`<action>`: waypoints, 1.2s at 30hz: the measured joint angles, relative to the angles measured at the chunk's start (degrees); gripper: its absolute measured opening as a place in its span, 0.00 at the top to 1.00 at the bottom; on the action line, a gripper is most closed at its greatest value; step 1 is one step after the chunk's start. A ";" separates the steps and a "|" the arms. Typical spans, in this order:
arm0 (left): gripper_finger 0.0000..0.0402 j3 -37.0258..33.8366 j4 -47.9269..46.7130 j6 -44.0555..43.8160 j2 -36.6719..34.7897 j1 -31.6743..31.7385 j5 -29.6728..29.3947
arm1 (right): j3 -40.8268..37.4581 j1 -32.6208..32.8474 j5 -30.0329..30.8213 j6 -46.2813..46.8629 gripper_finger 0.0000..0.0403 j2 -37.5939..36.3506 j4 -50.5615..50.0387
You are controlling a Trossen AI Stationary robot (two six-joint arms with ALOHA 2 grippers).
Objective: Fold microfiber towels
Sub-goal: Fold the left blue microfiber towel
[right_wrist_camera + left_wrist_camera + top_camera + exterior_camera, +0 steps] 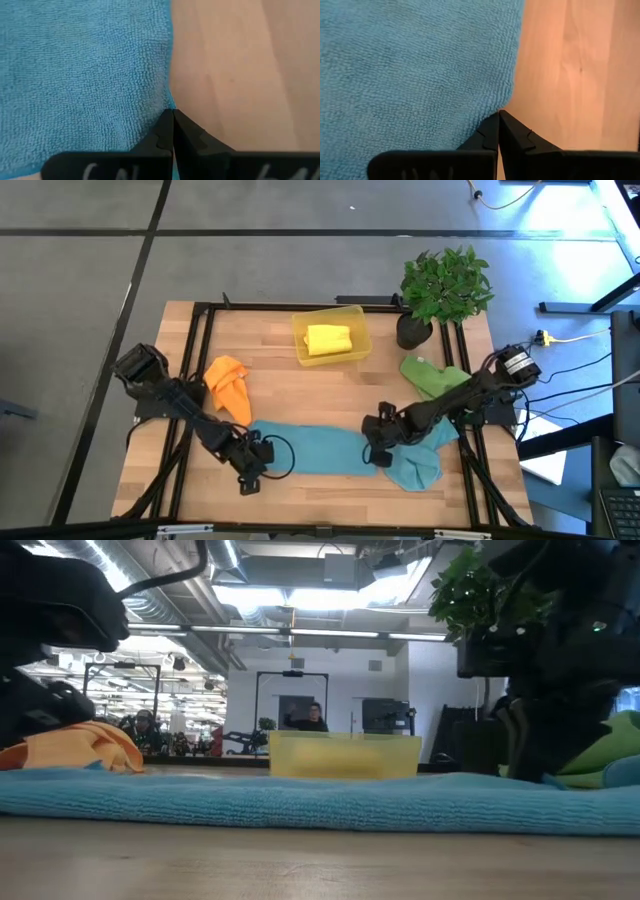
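A teal-blue towel (pixel 310 448) lies spread flat along the 6 o'clock edge of the tabletop (pixel 280 380). A second teal-blue towel (pixel 420 460) lies crumpled against its 3 o'clock end.

The left tool (pixel 252 470) sits at the flat towel's 9 o'clock end, with both fingers pressed together. In the left wrist view the fingertips (pixel 499 120) meet at the towel's edge (pixel 512 90). Whether cloth is pinched between them cannot be told.

The right tool (pixel 378 452) sits at the towel's 3 o'clock end, also closed tight. Its tips (pixel 172 117) meet at the hem in the right wrist view. A pinch there cannot be confirmed either.

Other towels noted:
- An orange towel (pixel 230 385) lies bunched at 9 o'clock.
- A green towel (pixel 432 375) lies at 3 o'clock, beside the potted plant (pixel 445 285).
- A yellow towel (pixel 328 340) lies folded inside the plastic bin (pixel 300 325) at 12 o'clock.

Handling assessment: the cloth appears light, limp and napped. It is likely to sag and drag on the wood rather than slide cleanly. Its edges look thin, so a shallow pinch may slip off. The best hold is judged to be at the two near corners, just inside the hem and taken deep. A lift at both ends together should keep the fold line straight.
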 joint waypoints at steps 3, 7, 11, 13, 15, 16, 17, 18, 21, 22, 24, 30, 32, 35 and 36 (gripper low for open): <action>1.00 0.02 -0.23 1.79 -0.04 1.18 0.17 | 0.00 1.23 -0.78 1.26 0.99 0.00 0.02; 1.00 0.02 -0.45 4.09 -0.09 2.83 0.23 | 0.00 2.55 -2.08 2.96 0.99 0.02 0.03; 1.00 0.04 -1.22 5.71 -0.13 4.29 0.28 | -0.02 3.61 -2.93 4.46 0.99 0.02 0.04; 1.00 0.07 -1.68 6.33 -0.17 4.91 0.26 | -0.02 4.05 -3.09 4.68 0.99 0.02 0.18; 1.00 0.07 -1.95 6.47 -0.20 5.46 0.16 | -0.07 4.44 -3.04 5.39 0.99 0.02 0.71; 1.00 0.07 -2.05 6.79 -0.20 5.63 -0.17 | -0.11 4.62 -3.04 5.71 0.99 0.03 1.08; 1.00 0.07 -2.11 7.61 -0.20 5.70 -0.64 | -0.12 4.75 -3.08 5.81 0.99 0.07 1.58; 1.00 0.07 -2.16 8.37 -0.20 5.71 -1.11 | -0.11 4.93 -3.20 5.83 0.99 0.12 2.06; 1.00 0.08 -2.37 9.93 -0.20 6.04 -1.66 | -0.13 5.18 -3.39 6.22 0.99 0.13 2.45; 1.00 0.08 -2.47 10.01 -0.31 6.13 -1.82 | -0.13 5.41 -3.37 6.65 0.99 0.13 2.47; 1.00 0.07 -2.82 10.09 -0.37 6.21 -2.31 | -0.13 5.88 -3.39 7.37 0.99 0.13 2.62; 1.00 0.18 -5.21 11.87 -0.40 6.50 -6.51 | -0.13 6.83 -4.27 7.64 0.99 0.13 2.90; 1.00 0.20 -6.16 12.77 -0.42 7.02 -8.09 | -0.13 6.83 -5.15 7.66 0.99 0.13 3.38; 1.00 0.20 -6.99 14.81 -0.45 7.55 -11.09 | -0.15 7.06 -5.82 8.55 0.99 0.20 4.52; 1.00 0.20 -7.28 15.41 -0.46 7.74 -12.22 | -0.17 7.24 -5.87 8.74 0.99 0.20 4.80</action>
